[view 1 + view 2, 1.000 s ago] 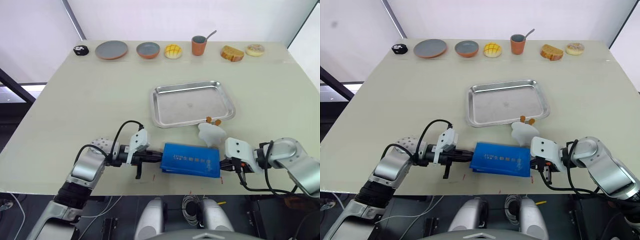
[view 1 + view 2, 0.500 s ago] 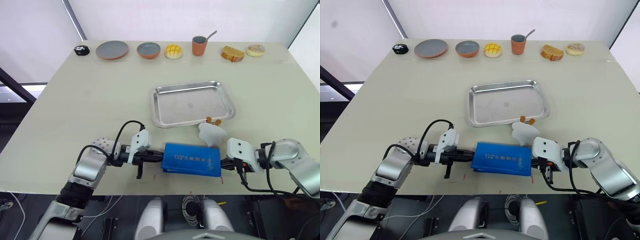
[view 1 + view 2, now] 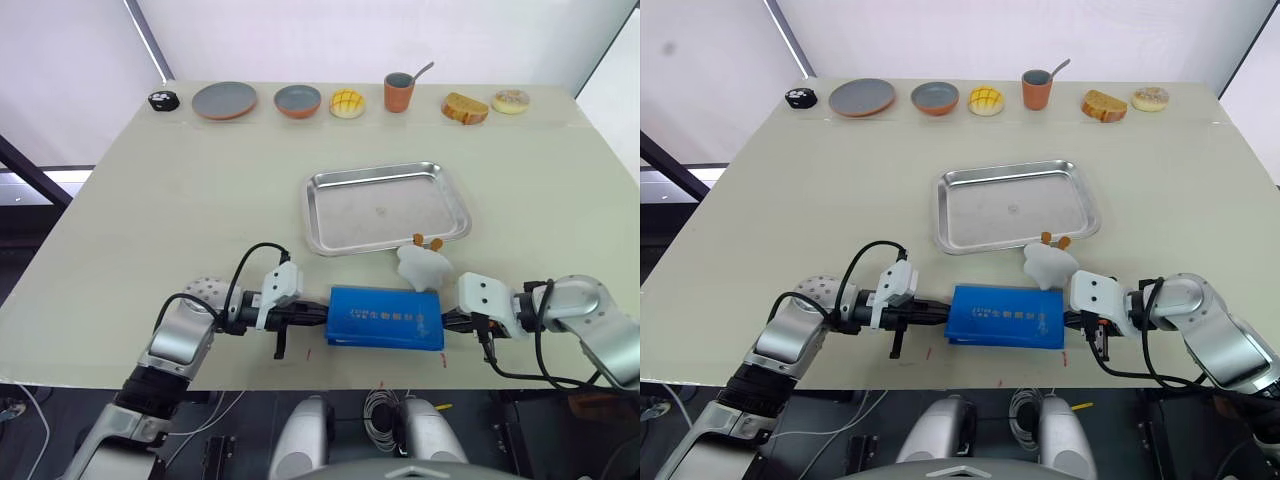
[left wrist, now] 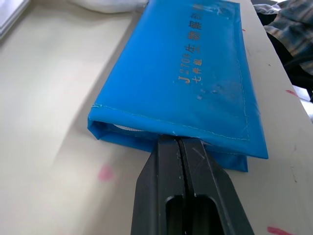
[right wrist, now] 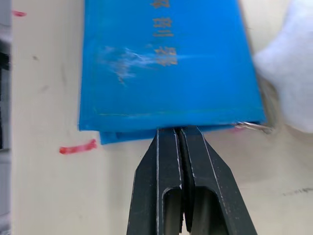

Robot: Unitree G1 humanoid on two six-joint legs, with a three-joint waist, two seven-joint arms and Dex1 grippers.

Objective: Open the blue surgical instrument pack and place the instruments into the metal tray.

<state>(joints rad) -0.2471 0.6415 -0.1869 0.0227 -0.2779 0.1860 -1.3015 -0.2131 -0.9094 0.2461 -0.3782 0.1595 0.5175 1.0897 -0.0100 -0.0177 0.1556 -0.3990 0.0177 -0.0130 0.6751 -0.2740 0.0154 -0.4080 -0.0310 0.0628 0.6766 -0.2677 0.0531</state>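
Left claw (image 4: 178,142) was pinched together on one short end of the blue surgical instrument pack (image 3: 386,317), right claw (image 5: 180,131) pinched together on the other. Print read "J2270" plus unreadable characters. Pack lay flat, long axis along the bench's (image 3: 180,200) near edge, metal tray (image 3: 386,207) beyond.

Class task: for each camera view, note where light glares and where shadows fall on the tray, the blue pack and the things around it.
Left eye view: the metal tray gleams along its rim. Left wrist view: the blue surgical instrument pack carries a pale sheen on top, with dark shadow inside its folded end by the left gripper. Right wrist view: a whitish glare streak crosses the pack's print, and the white wad is very bright.
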